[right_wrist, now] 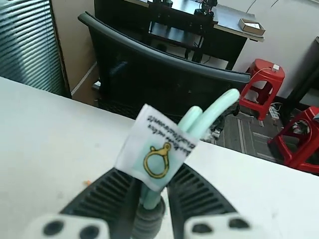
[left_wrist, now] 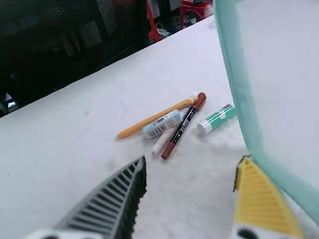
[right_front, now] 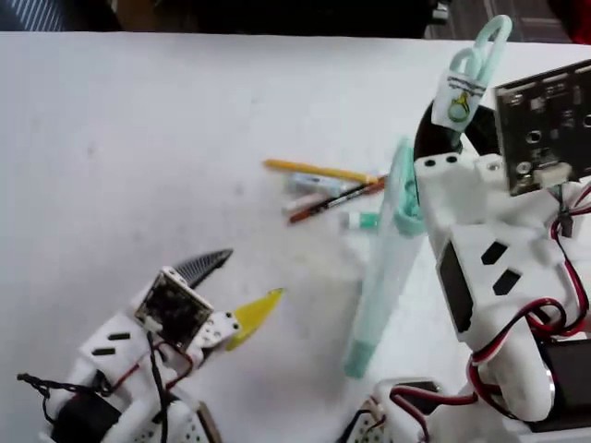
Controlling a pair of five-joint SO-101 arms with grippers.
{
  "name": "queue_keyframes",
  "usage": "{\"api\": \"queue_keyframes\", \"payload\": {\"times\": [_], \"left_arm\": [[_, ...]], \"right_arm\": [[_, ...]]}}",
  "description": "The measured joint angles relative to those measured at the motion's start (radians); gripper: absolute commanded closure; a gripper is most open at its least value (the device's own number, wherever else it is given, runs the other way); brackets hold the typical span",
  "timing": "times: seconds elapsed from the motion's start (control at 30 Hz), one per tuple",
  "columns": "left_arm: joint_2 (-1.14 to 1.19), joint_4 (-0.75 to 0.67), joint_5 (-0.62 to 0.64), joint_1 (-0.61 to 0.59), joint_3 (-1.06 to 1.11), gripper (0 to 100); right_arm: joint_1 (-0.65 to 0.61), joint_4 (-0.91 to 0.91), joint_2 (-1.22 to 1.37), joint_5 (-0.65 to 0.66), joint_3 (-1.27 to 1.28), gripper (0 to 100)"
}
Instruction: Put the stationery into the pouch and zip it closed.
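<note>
Mint-green fabric pouch (right_front: 388, 268) hangs over the white table (right_front: 138, 120) in the high view, its loop (right_front: 480, 51) pinched by my right pincer (right_front: 448, 125); my left pincer (right_front: 251, 275) is spread, holding nothing. Left wrist view: yellow pencil (left_wrist: 154, 118), brown pen (left_wrist: 182, 127) and green-white glue stick (left_wrist: 217, 118) lie beyond my parted fingers (left_wrist: 114, 204), beside the pouch. Right wrist view: my pincer clamps the loop below its white tag (right_wrist: 157, 149).

pouch (right_front: 383, 277) mint green | pencil (right_front: 319, 171) orange | pen (right_front: 337, 200) brown | table (right_front: 138, 120) white
</note>
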Motion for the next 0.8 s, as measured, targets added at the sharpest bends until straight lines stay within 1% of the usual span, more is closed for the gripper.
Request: {"api": "queue_keyframes", "payload": {"times": [0.07,0.17,0.3,0.4,0.53,0.67,0.8], "left_arm": [[0.0,0.0,0.0,0.0,0.0,70],[0.005,0.0,0.0,0.0,-0.017,70],[0.0,0.0,0.0,0.008,-0.098,69],[-0.002,0.0,0.0,0.061,-0.14,68],[-0.002,0.0,0.0,0.107,-0.138,68],[0.0,-0.025,0.0,0.11,-0.1,68],[0.0,-0.06,0.0,0.098,-0.077,68]], "right_arm": [[-0.009,0.0,0.0,-0.051,0.0,98.2],[-0.078,0.0,0.002,-0.084,0.0,98.2],[-0.193,0.0,0.002,-0.092,0.0,98.2],[-0.256,0.0,0.003,-0.092,0.0,98.1],[-0.33,-0.026,0.054,-0.095,0.0,98.1],[-0.388,-0.083,0.147,-0.101,0.006,98.1],[-0.451,-0.123,0.189,-0.101,0.006,98.1]]}}
